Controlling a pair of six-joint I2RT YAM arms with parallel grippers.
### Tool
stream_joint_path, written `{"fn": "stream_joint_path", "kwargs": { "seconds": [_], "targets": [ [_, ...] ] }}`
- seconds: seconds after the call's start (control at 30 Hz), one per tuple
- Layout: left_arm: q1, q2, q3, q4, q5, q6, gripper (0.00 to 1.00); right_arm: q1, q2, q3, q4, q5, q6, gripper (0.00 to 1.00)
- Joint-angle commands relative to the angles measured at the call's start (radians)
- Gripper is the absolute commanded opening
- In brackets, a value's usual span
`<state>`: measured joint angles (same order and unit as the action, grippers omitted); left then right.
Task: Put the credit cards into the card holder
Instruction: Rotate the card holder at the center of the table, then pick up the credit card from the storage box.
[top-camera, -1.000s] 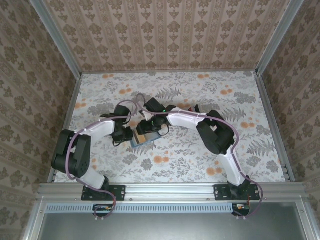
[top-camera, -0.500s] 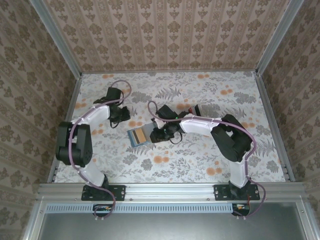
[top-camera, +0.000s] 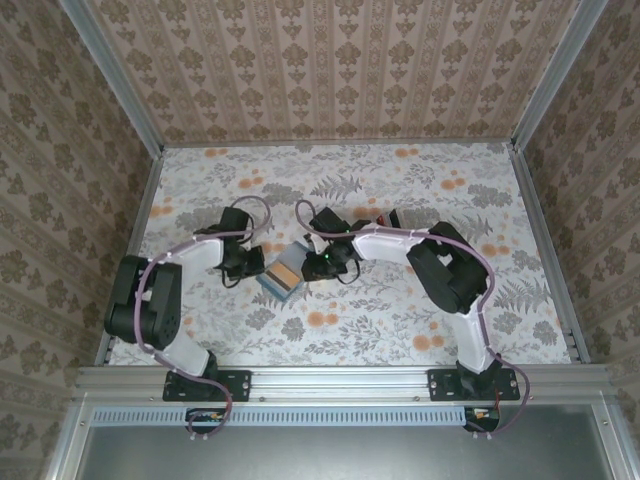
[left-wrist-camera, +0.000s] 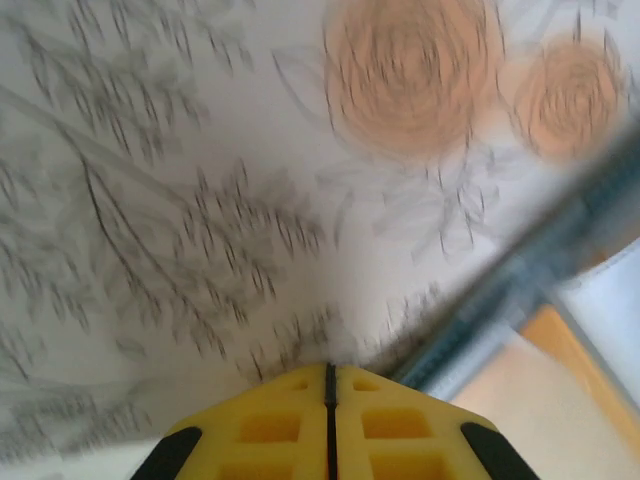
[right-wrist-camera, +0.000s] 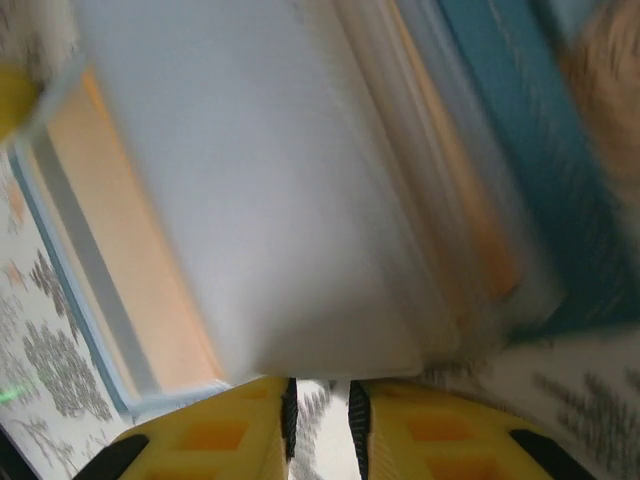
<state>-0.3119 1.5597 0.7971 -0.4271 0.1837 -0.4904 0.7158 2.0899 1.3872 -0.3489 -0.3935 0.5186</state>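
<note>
From the overhead camera I saw the card holder (top-camera: 283, 273) lying open on the flowered table (top-camera: 430, 320), a little left of centre, teal rim outward and tan lining up, tilted against the table's edges. Both arms had folded in toward it. The left gripper (top-camera: 253, 262) sat low just beside the holder's left edge, and the right gripper (top-camera: 317, 266) sat at its right edge – whether either one touched it I could not tell from above.

On the left wrist camera the yellow fingers (left-wrist-camera: 270, 425) were pressed flat together, only a seam between them and nothing caught there; the holder's blurred teal edge ran across the lower right corner. On the right wrist camera the jaws stood a narrow slit apart with bare cloth showing through the gap, gripping nothing – the holder's pale inner panel and tan pockets loomed just beyond the tips.

A small red-and-dark shape (top-camera: 393, 216) lay by the right arm, too small for me to name
</note>
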Motion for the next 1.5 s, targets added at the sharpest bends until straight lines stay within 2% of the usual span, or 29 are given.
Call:
{"fn": "stream_joint_path", "kwargs": {
  "seconds": [0.0,0.13,0.23,0.47,0.67,0.93,1.2,1.33,1.47],
  "targets": [
    [-0.071,-0.054,-0.057,-0.029,0.03,-0.102,0.09,-0.046,0.099,0.128,0.071,0.093,-0.034,0.25],
    [-0.179,-0.072,-0.084,0.027,0.014,-0.182,0.09,-0.061,0.18,0.295,-0.016,0.066,-0.106,0.26],
    [-0.226,-0.035,-0.073,0.055,0.005,-0.215,0.09,-0.068,0.226,0.385,-0.086,0.039,-0.14,0.26],
    [-0.317,0.077,0.015,0.12,-0.004,-0.249,0.11,-0.087,0.254,0.455,-0.159,-0.023,-0.198,0.27],
    [-0.358,0.116,0.103,0.133,-0.011,-0.27,0.14,-0.112,0.148,0.438,-0.183,0.008,-0.224,0.27],
    [-0.324,-0.055,0.149,-0.002,-0.091,-0.218,0.2,-0.168,-0.027,0.377,-0.183,0.02,-0.237,0.28],
    [-0.163,-0.222,0.154,-0.038,-0.102,-0.146,0.29,-0.227,-0.174,0.273,-0.173,0.042,-0.236,0.28],
    [-0.124,-0.242,0.163,-0.014,-0.087,-0.111,0.32,-0.25,-0.244,0.186,-0.148,0.089,-0.227,0.29],
    [-0.134,-0.175,0.207,0.027,-0.026,-0.097,0.35,-0.325,-0.32,0.084,-0.136,0.098,-0.204,0.35]
  ]
}}
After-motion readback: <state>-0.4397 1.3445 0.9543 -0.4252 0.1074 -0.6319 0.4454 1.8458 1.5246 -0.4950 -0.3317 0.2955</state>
